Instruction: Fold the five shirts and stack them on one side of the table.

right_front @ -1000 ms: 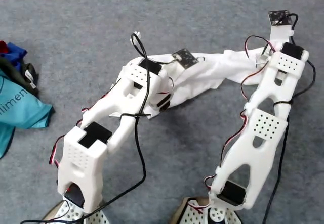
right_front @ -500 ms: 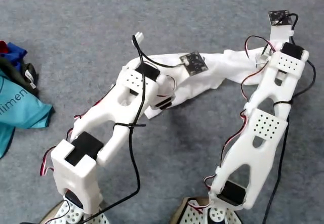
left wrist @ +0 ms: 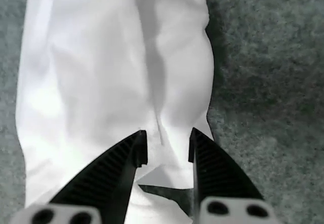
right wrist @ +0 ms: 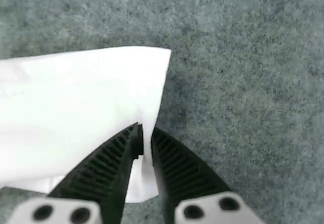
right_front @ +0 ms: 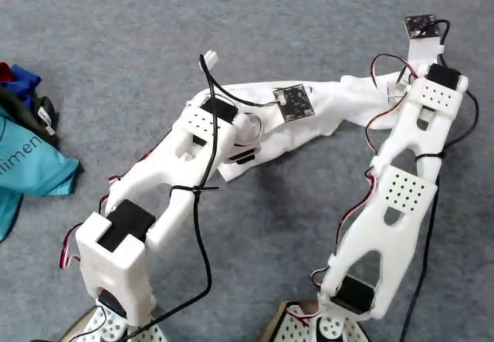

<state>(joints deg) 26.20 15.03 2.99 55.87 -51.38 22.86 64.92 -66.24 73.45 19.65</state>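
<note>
A white shirt [right_front: 328, 109] lay in a long, rumpled band across the middle of the grey worktop [right_front: 116, 56], running from under the left arm [right_front: 166, 184] over to the far end of the right arm [right_front: 401, 187]. In the left wrist view the left gripper [left wrist: 167, 145] sat low over the white shirt [left wrist: 116, 57], its two black fingers [left wrist: 124, 158] parted, with bare cloth and a soft crease showing between the tips. They were released rather than pinching anything. A narrow edge of the shirt ended just beside them, and grey worktop [left wrist: 263, 82] ran along one side of the cloth. In the right wrist view the right gripper [right wrist: 146, 135] was clenched on the white shirt [right wrist: 76, 97] close to one of its corners. A thin strip of the fabric's edge was caught between the ribbed fingers [right wrist: 114, 158], which stood almost together, and the rest of that end spread flat on the worktop [right wrist: 243, 57]. Well apart from all this, at the edge of the worktop on the left arm's side, a loose heap of unfolded clothes waited: a teal shirt [right_front: 31, 168] nearest, a dark garment [right_front: 35, 114] on top of it, and a blue shirt [right_front: 19, 79] behind.
</note>
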